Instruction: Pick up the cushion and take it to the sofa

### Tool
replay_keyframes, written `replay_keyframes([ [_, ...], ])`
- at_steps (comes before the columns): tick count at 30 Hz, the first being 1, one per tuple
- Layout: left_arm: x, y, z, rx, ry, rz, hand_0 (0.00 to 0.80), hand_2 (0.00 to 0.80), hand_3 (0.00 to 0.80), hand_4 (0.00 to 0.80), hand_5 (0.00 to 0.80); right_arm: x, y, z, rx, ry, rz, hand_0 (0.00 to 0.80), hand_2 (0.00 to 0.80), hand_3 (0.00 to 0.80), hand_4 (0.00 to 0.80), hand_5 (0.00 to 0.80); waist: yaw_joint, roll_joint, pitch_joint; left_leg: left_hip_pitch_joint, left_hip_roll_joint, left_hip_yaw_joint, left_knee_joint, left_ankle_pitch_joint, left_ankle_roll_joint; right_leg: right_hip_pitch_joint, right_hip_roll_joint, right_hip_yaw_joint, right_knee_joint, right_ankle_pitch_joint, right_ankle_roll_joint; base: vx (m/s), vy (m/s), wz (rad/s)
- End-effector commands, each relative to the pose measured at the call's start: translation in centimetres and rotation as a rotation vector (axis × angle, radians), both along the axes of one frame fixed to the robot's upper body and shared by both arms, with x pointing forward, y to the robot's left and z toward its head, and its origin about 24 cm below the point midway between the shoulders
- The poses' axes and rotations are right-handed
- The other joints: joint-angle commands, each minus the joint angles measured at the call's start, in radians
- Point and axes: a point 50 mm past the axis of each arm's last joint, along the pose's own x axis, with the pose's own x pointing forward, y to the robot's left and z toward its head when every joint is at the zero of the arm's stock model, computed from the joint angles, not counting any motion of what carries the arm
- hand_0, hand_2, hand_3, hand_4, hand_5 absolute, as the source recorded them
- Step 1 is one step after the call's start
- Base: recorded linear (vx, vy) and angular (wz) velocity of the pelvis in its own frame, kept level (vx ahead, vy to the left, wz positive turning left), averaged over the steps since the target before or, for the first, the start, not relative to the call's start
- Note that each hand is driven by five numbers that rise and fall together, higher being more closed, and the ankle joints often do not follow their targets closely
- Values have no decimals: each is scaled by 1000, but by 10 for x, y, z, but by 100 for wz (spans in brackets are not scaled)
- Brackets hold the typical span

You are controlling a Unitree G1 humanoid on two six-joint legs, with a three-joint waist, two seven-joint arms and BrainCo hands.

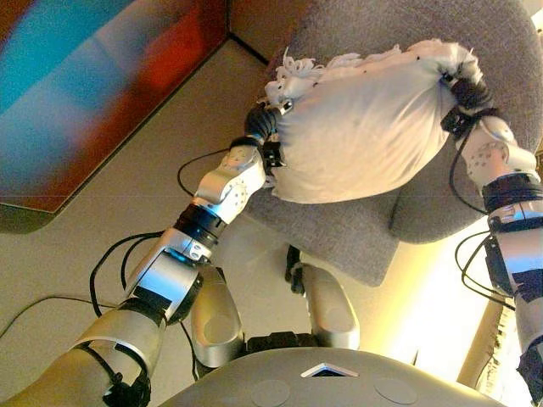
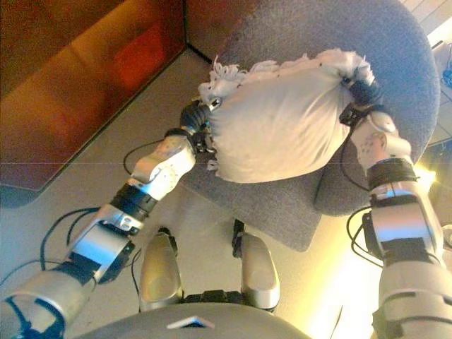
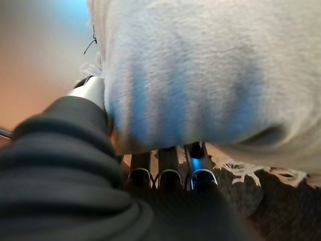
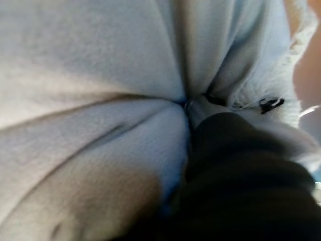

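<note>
A white cushion [image 1: 365, 127] with a fringed edge is held between my two hands, just above the seat of a grey upholstered sofa [image 1: 356, 229]. My left hand [image 1: 261, 123] grips the cushion's left end. In the left wrist view its fingers [image 3: 168, 173] run under the cushion [image 3: 200, 65] and the thumb presses its side. My right hand [image 1: 465, 97] holds the cushion's upper right corner. In the right wrist view the cloth [image 4: 100, 75] creases into the hand [image 4: 235, 165], and most of that hand's fingers are buried in the cloth.
The sofa's curved grey back [image 2: 395, 56] rises behind the cushion. A reddish-brown wooden panel [image 2: 85, 85] stands on the left. Beige floor [image 1: 102, 212] lies between it and the sofa.
</note>
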Motion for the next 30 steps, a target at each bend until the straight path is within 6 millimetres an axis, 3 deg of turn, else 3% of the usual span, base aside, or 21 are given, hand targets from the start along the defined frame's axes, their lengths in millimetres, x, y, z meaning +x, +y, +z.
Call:
replay_keyframes([
  [1, -21, -58, 32, -81, -144, -208, 800, 800, 800, 800, 800, 2, -5, 101, 6, -333, -37, 800, 800, 800, 800, 800, 17, -28, -72, -75, 54, -69, -82, 171, -81, 129, -51, 46, 3, -102, 57, 57, -26, 0],
  [8, -20, -53, 44, -91, -191, -98, 800, 800, 800, 800, 800, 13, 12, 81, -100, -160, 65, 800, 800, 800, 800, 800, 27, -8, -57, -96, 54, -90, -75, 186, -90, 104, -55, 52, 40, -119, 46, 34, 3, 0],
  [9, -19, -52, 44, -97, -191, -87, 800, 800, 800, 800, 800, 14, 14, 77, -118, -143, 78, 169, 169, 169, 169, 169, 28, -2, -52, -104, 52, -93, -72, 187, -91, 97, -57, 53, 48, -122, 44, 0, 43, 0],
  [10, -18, -51, 44, -95, -191, -83, 800, 800, 800, 800, 800, 16, 16, 71, -132, -115, 92, 0, 0, 0, 0, 0, 30, 4, -46, -111, 49, -96, -69, 188, -92, 90, -59, 53, 54, -124, 44, -10, 51, 1],
  [11, -17, -49, 43, -90, -188, -81, 800, 800, 800, 800, 800, 16, 15, 67, -152, -89, 91, 0, 0, 0, 0, 0, 32, 12, -38, -115, 47, -96, -70, 192, -92, 83, -62, 54, 60, -125, 43, -22, 61, 2],
  [12, -17, -49, 43, -95, -187, -89, 496, 496, 496, 496, 496, 17, 16, 64, -162, -74, 93, 0, 0, 0, 0, 0, 33, 17, -33, -116, 45, -97, -71, 194, -93, 77, -63, 55, 64, -126, 42, -36, 72, 4],
  [13, -16, -48, 43, -96, -188, -98, 0, 0, 0, 0, 0, 17, 14, 63, -169, -63, 88, 0, 0, 0, 0, 0, 34, 23, -27, -118, 43, -98, -75, 197, -94, 69, -65, 57, 69, -127, 43, -54, 80, 7],
  [23, -8, -23, 46, -180, -198, -5, 0, 0, 0, 0, 0, 13, -4, 55, -99, -40, 31, 0, 0, 0, 0, 0, 42, 51, -13, -104, 33, -89, -106, 214, -98, 53, -68, 62, 78, -132, 42, -18, 45, 4],
  [30, -15, -7, 37, -160, -243, -43, 0, 0, 0, 0, 0, -2, -31, 42, -43, -6, -48, 0, 0, 0, 0, 0, 45, 54, -64, -18, 36, -38, -218, 255, -92, 131, -52, 53, -23, -111, 48, 57, -3, 6],
])
